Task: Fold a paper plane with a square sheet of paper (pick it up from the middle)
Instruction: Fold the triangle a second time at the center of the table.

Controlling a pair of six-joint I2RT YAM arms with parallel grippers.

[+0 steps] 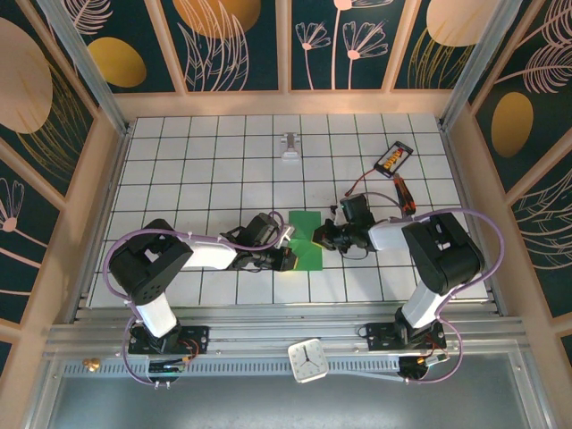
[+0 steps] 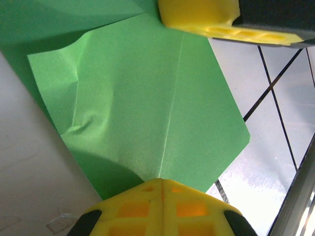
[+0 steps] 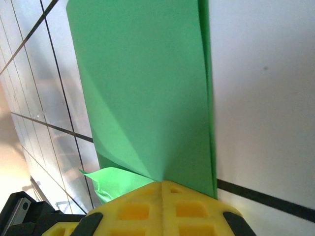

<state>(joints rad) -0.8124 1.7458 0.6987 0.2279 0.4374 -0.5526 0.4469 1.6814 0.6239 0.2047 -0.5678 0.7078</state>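
Left pincer and right pincer, closed tight, pinch green paper.

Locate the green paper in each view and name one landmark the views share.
Top external: green paper lies near the picture's centre, slightly below the middle.
Left wrist: it spans the middle and upper left.
Right wrist: it fills the upper centre, narrowing toward the bottom edge.
Shared landmark: the white table with black grid lines.

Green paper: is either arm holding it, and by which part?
Both. The left gripper is shut on the green paper at one end of its centre crease; the right gripper pinches the opposite edge.
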